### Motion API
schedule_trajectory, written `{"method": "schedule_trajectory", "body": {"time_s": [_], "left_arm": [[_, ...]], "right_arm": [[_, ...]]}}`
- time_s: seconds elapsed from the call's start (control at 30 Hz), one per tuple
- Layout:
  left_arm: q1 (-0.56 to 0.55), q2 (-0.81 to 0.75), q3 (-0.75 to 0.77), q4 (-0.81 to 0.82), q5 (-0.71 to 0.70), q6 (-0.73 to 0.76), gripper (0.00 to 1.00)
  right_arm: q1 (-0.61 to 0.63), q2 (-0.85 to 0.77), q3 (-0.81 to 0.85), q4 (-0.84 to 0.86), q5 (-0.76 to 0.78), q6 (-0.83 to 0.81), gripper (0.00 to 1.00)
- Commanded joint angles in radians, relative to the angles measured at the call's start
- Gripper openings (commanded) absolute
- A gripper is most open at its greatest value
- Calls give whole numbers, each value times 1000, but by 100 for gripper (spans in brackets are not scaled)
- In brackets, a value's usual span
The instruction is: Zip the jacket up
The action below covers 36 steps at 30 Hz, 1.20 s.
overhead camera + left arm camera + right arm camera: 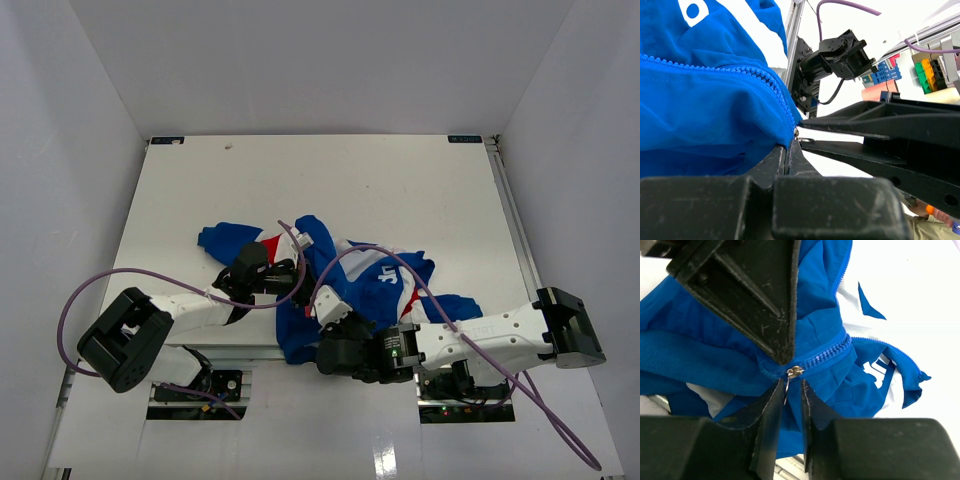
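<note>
Jacket (370,285) hem in left jaws; zipper pull (794,372) between open right jaws.

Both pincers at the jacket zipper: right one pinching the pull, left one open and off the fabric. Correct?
Not quite. The left pincer is shut on the hem of the jacket, as the left wrist view shows. The right pincer is still partly open around the pull, not pinching it yet.

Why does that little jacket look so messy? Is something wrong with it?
The jacket lies bunched in a heap toward the near edge of the table, sleeves splayed, zipper mostly undone; the left gripper and right gripper meet at its bottom end. That looks like unfinished work, not damage: no tear or spill shows.
</note>
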Motion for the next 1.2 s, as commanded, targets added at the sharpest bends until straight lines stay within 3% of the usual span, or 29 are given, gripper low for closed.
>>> {"method": "schedule_trajectory", "body": {"time_s": [0.0,0.17,0.37,0.5,0.67,1.17], "left_arm": [[1,-19,-6,-7,22,18,0],[0,-17,-6,-6,24,19,0],[1,-17,-6,-3,27,18,0],[0,-17,-5,-1,29,18,0],[0,-15,-6,-1,28,18,0],[0,-18,-6,-2,27,18,0]], "right_arm": [[-13,-30,-13,34,30,-12,27],[-26,-33,-22,54,17,-31,22],[-39,-34,-35,84,-7,-55,8],[-42,-46,-43,98,-19,-57,8],[-42,-83,-59,129,-48,-63,23],[-65,-143,-111,223,-126,-83,38]]}}
